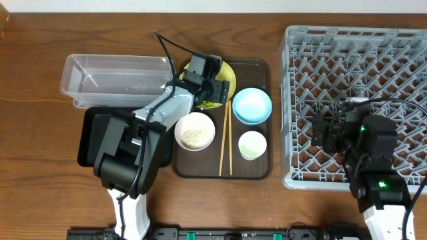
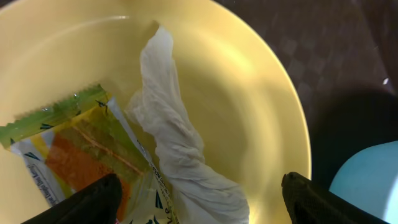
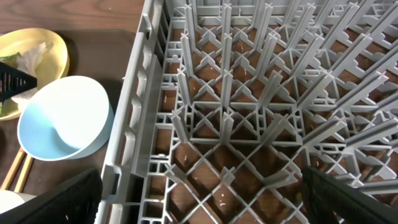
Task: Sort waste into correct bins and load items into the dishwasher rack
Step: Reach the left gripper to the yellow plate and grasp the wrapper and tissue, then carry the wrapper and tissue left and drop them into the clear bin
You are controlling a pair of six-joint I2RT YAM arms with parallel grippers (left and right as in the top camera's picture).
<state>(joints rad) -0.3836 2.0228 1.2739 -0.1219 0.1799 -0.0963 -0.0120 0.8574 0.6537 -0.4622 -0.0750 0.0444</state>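
Barely begun, by my judgement. The left fingers [image 2: 87, 202] stand apart, with the wrapper [image 2: 74, 155] and white scrap [image 2: 174, 143] between them on the yellow plate [image 2: 249, 112]. The right fingers [image 3: 62, 202], also apart, hover over the empty dishwasher rack [image 3: 249, 112]. The light blue bowl [image 3: 62, 118] and chopsticks [image 3: 15, 171] lie unloaded to their left.

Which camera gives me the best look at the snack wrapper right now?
Left wrist: the green-and-orange wrapper fills the lower left, lying on the yellow plate beside the crumpled white scrap. Overhead, the left end effector covers it almost entirely. Right wrist shows only the plate's edge, wrapper too small to tell.
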